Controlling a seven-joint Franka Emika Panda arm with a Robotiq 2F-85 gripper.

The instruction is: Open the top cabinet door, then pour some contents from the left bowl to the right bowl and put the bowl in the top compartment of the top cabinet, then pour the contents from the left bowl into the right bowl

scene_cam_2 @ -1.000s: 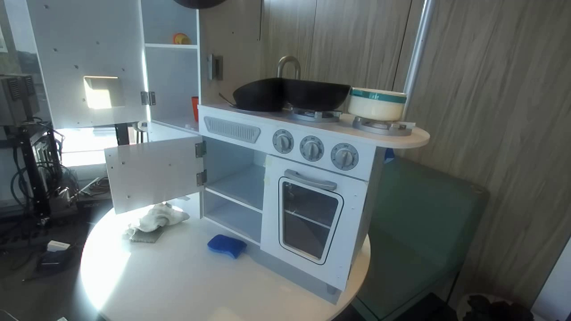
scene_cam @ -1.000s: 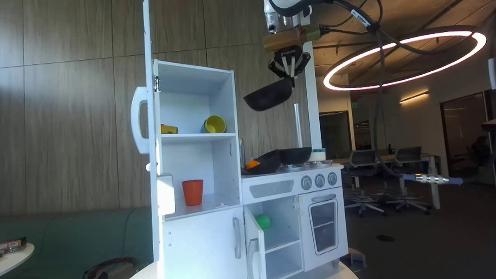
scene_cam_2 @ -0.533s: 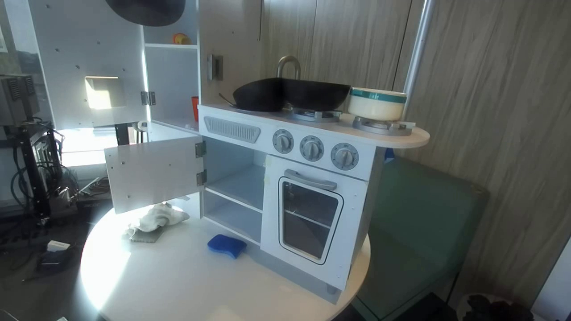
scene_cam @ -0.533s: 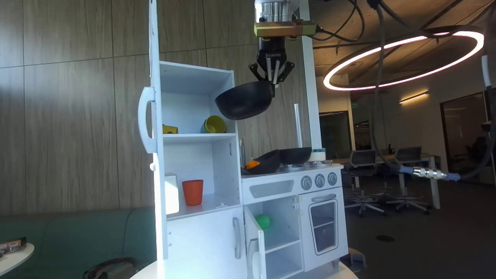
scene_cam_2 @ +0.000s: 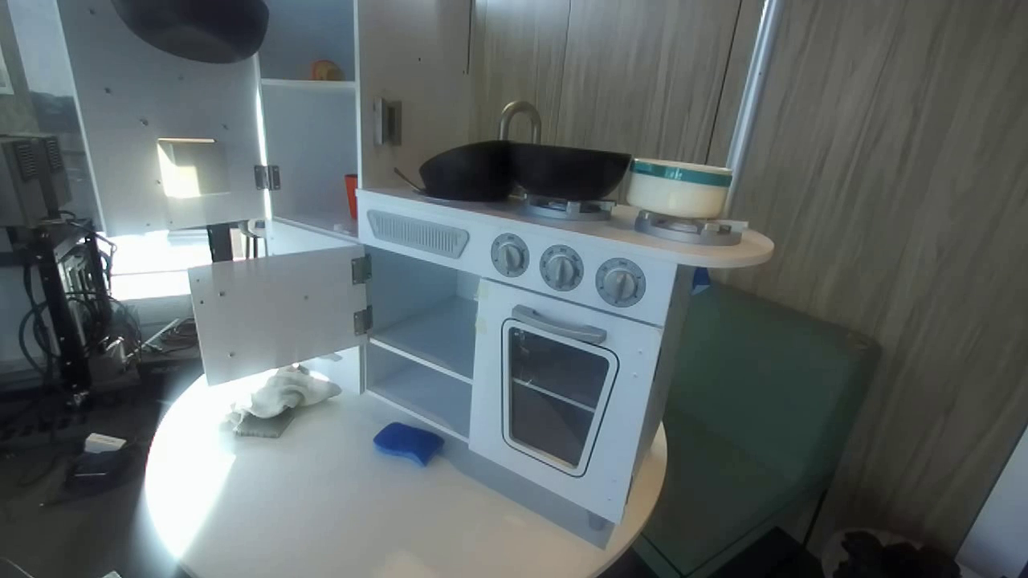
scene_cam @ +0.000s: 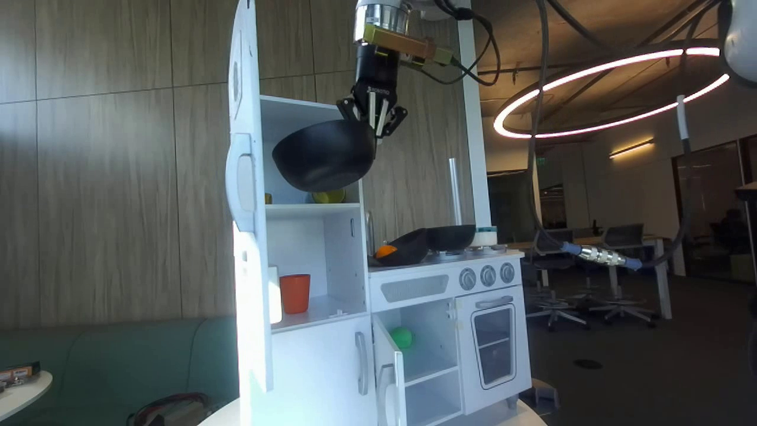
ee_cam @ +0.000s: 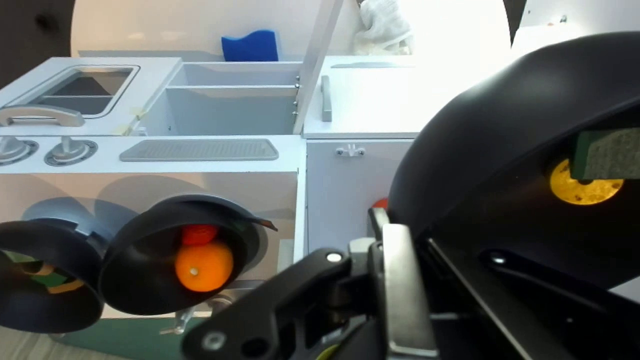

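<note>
1. The black two-fingered gripper [scene_cam: 377, 134] pinches the rim of a deep, round black bowl [scene_cam: 324, 155]; in the wrist view, silver-faced fingers [ee_cam: 407, 290] stand close together, one on either side of the bowl's wall.
2. This bowl hangs in the air, slightly tilted. In an exterior view it covers part of the top compartment [scene_cam: 285, 121], the white-walled upper shelf space of the tall white top cabinet [scene_cam: 341, 266]; whether any of it is inside, I cannot tell.
3. Inside the held bowl lie a flat, round yellow piece [ee_cam: 586, 194] and a green-and-grey block [ee_cam: 612, 155].
4. The tall white top cabinet door [scene_cam: 254, 248], bearing a grey oval emblem [scene_cam: 236, 84] and a pale grey handle [scene_cam: 232, 183], stands open in both exterior views.
5. Below the held bowl, a yellow rounded thing [scene_cam: 329, 196] shows on the compartment's shelf, mostly hidden. A tapered orange-red cup [scene_cam: 295, 294] stands upright in the taller space beneath.
6. On the low white stove unit [scene_cam_2: 658, 297], a tilted black bowl [ee_cam: 145, 272] holds a round orange fruit [ee_cam: 204, 266] and a round red piece [ee_cam: 199, 233]. Just beside it, a second black bowl [ee_cam: 50, 312] on a grey burner [scene_cam_2: 569, 209] holds green and tan pieces [ee_cam: 66, 287].
7. A cream pot with a teal band [scene_cam_2: 681, 191] sits on the next grey burner [scene_cam_2: 689, 230].
8. A wavy blue sponge [scene_cam_2: 408, 443] and a crumpled white cloth [scene_cam_2: 291, 390] lie on the round white table [scene_cam_2: 385, 522].
</note>
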